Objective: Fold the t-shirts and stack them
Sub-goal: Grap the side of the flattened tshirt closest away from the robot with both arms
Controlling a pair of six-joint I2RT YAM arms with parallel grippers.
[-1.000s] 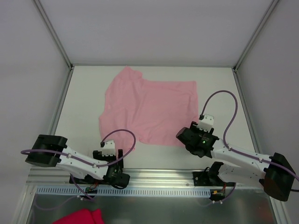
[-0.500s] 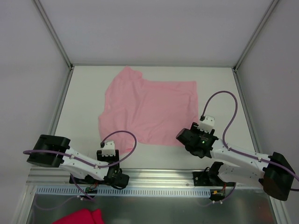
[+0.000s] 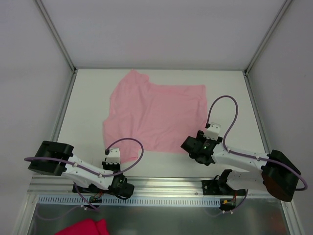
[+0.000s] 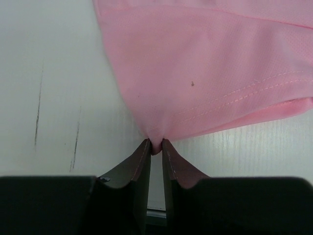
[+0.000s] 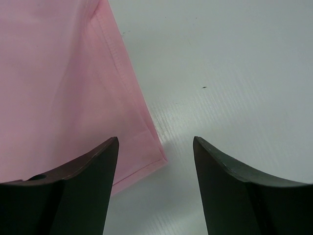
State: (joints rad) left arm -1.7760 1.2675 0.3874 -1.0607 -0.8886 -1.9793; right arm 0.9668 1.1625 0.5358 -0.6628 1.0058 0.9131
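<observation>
The left tool [image 4: 155,145] has just pinched shut on the near left corner of the pink t-shirt [image 3: 156,115] — it lies flat on the counter [image 3: 88,98]. The right tool [image 5: 155,143] gapes over the near right corner, empty. Folding can start soon.

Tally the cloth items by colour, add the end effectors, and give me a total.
Pale pink short-sleeved thin-fabric t-shirt: 1
Deep magenta cloth: 1
Black two-finger end effectors: 2 (left end effector, right end effector)
Total: 4
</observation>
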